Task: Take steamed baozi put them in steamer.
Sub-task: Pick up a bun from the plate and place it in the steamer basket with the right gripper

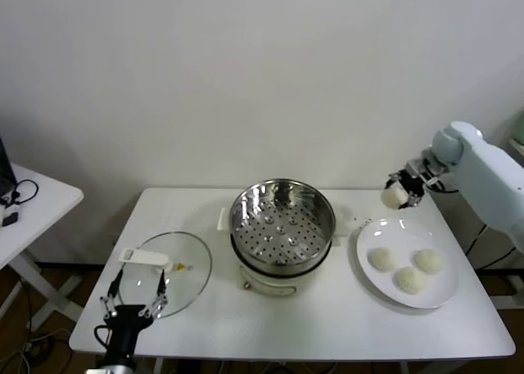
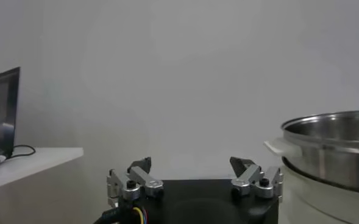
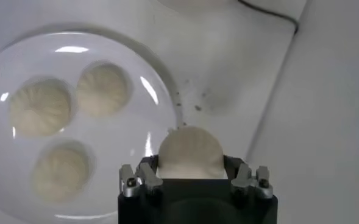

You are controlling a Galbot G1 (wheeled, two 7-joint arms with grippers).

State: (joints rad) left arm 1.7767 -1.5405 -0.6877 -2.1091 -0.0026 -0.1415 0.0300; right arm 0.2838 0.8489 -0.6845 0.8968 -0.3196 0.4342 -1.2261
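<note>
There are four baozi: three [image 1: 382,259] [image 1: 428,261] [image 1: 408,280] on one plate [image 1: 368,235] and one [image 1: 395,196] in the right gripper [image 1: 403,190]; one steamer [image 1: 282,217] on one cooker base [image 1: 278,280]; one glass lid [image 1: 168,272]; two tables, the main one [image 1: 327,329] and a side one [image 1: 49,198]; two grippers, counting the left [image 1: 131,296].
</note>
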